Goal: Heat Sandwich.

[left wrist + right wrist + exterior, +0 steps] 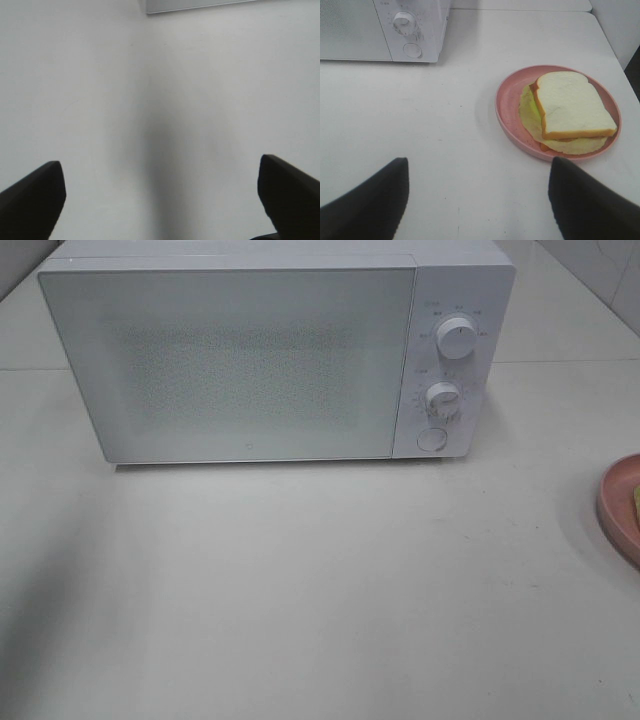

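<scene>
The sandwich (572, 107) is a white bread slice with a tan crust over yellow-green and orange layers. It lies on the salmon-pink plate (507, 117). In the exterior high view only the plate's rim (618, 502) and a yellowish sliver of the sandwich (636, 502) show at the right edge. My right gripper (479, 172) is open and empty above the table, short of the plate. My left gripper (161, 175) is open and empty over bare table. Neither gripper shows in the exterior high view.
A white microwave (240, 360) stands at the back with its door shut, two knobs (457, 340) and a round button (432, 439) on its right panel. It also shows in the right wrist view (395, 30). The table edge (615, 45) runs just beyond the plate.
</scene>
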Controlling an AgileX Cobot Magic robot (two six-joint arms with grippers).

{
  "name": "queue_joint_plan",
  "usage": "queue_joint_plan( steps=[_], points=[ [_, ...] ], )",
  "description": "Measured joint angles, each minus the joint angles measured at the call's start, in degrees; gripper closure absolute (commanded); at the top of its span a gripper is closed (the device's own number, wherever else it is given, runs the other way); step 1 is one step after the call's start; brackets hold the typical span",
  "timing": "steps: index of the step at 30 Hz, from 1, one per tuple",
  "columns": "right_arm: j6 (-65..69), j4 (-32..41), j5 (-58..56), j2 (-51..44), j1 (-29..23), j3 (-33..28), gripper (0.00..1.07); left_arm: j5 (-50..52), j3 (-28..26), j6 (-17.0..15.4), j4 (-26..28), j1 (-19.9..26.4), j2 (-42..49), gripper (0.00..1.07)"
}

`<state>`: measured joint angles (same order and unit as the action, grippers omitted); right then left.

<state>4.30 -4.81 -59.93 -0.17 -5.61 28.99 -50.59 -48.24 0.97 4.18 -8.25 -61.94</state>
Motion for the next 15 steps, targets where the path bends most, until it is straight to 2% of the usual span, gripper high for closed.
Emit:
queue_joint_plan(
  steps=[3,7,8,15],
  points=[
    [0.00,0.00,0.00,0.00,0.00,0.00,0.32,-1.66,0.40,0.11,-0.52,1.95,2.06,0.08],
    [0.00,0.00,0.00,0.00,0.00,0.00,0.32,-3.21,2.98,0.17,-1.38,5.61,7.56,0.08],
    [0.00,0.00,0.00,0.00,0.00,0.00,0.32,-3.67,5.04,0.17,-1.49,6.99,10.77,0.08],
    [0.00,0.00,0.00,0.00,0.00,0.00,0.32,-7.33,11.34,0.17,-1.55,7.73,21.89,0.08]
  ],
)
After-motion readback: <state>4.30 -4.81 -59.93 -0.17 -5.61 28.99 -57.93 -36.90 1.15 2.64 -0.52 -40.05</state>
